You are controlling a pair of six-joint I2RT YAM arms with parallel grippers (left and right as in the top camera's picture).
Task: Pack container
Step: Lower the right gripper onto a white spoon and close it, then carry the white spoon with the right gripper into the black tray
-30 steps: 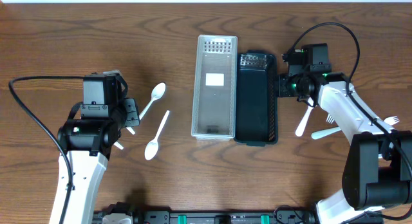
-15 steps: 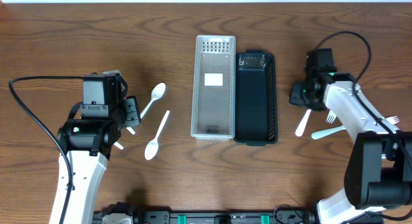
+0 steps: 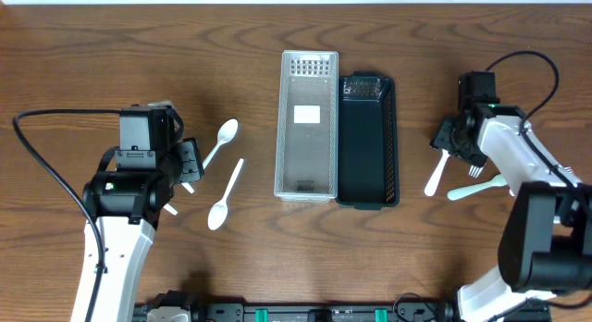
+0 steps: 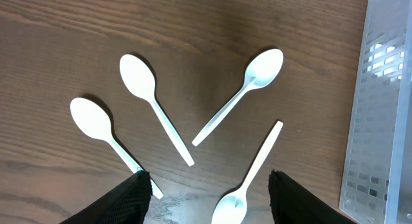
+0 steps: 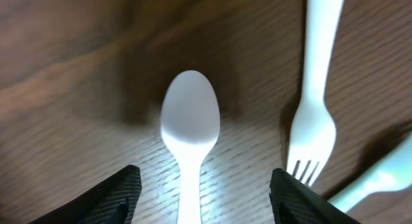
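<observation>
While the right tool (image 5: pixel 206 188) is spread apart over a white spoon (image 5: pixel 190 118), the left tool (image 4: pixel 211 185) is spread apart over four spoons (image 4: pixel 248 89).

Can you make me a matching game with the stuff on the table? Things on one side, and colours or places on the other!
Things:
1. right basket
2. left basket
3. fork
4. left pincer

Clues:
A. white, lying beside the right-side spoon
B. open, near four spoons
C. black
D. see-through, with a white rectangle inside

Pairs: 1-C, 2-D, 3-A, 4-B
</observation>
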